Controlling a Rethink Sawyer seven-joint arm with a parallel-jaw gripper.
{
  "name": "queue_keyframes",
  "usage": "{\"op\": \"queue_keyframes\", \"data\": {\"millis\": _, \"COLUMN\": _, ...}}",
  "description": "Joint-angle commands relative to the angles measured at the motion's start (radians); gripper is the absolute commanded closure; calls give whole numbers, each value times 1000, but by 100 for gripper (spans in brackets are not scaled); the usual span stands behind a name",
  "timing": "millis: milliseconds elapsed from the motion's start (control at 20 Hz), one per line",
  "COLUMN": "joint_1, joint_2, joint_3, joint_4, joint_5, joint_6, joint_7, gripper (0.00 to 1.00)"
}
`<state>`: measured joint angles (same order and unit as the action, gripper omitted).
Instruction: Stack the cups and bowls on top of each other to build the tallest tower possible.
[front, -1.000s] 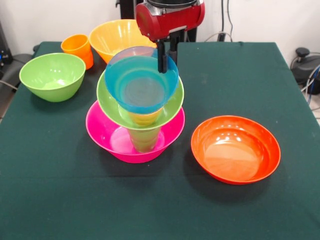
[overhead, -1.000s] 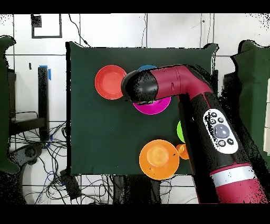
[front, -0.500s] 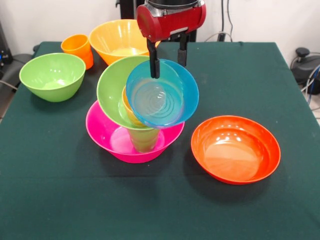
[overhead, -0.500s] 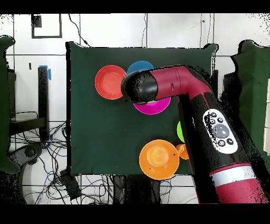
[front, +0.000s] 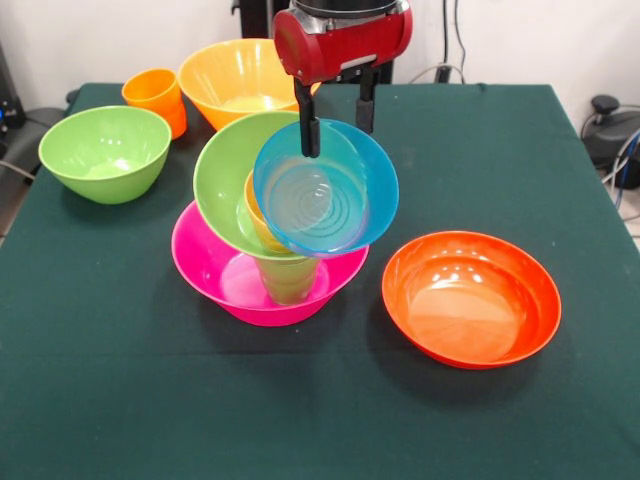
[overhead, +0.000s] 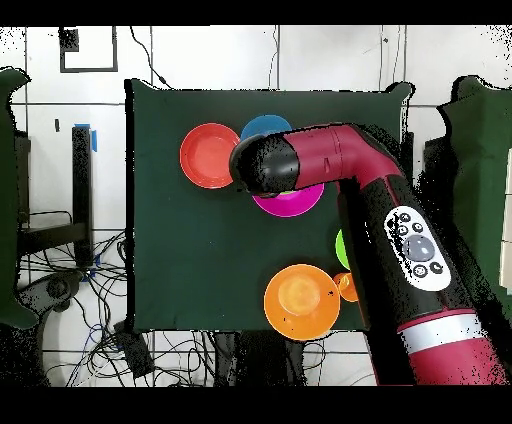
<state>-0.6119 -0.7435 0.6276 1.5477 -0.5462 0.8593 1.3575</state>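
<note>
The tower stands on a large pink bowl (front: 212, 262) (overhead: 291, 204) with a green cup (front: 287, 279) upright inside it. Above that, a light green bowl (front: 228, 180) and a yellow cup (front: 257, 216) lean steeply, their mouths tipped toward the front. A translucent blue bowl (front: 325, 192) (overhead: 264, 127) is tipped the same way and hangs off the stack's right side. My gripper (front: 335, 122) is open just above, one finger in front of the blue bowl's top rim and one behind it. From overhead the arm (overhead: 330, 160) hides the gripper and most of the stack.
A red-orange bowl (front: 470, 297) (overhead: 208, 155) sits right of the tower. A second light green bowl (front: 105, 152) is at the left. An orange cup (front: 157, 97) (overhead: 347, 287) and a large yellow-orange bowl (front: 235, 75) (overhead: 300, 300) stand at the back left.
The gripper's fingers have spread apart. The blue bowl slid right and tipped forward, and the green bowl and yellow cup under it tilted too. Nothing has moved in the last half second.
</note>
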Motion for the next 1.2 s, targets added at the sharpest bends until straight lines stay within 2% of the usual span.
{"op": "queue_keyframes", "data": {"millis": 50, "joint_1": 14, "joint_2": 30, "joint_3": -19, "joint_4": 72, "joint_5": -14, "joint_6": -46, "joint_7": 16, "gripper": 0}}
{"op": "queue_keyframes", "data": {"millis": 1200, "joint_1": 28, "joint_2": 70, "joint_3": -31, "joint_4": 56, "joint_5": -36, "joint_6": -46, "joint_7": 15, "gripper": 0}}
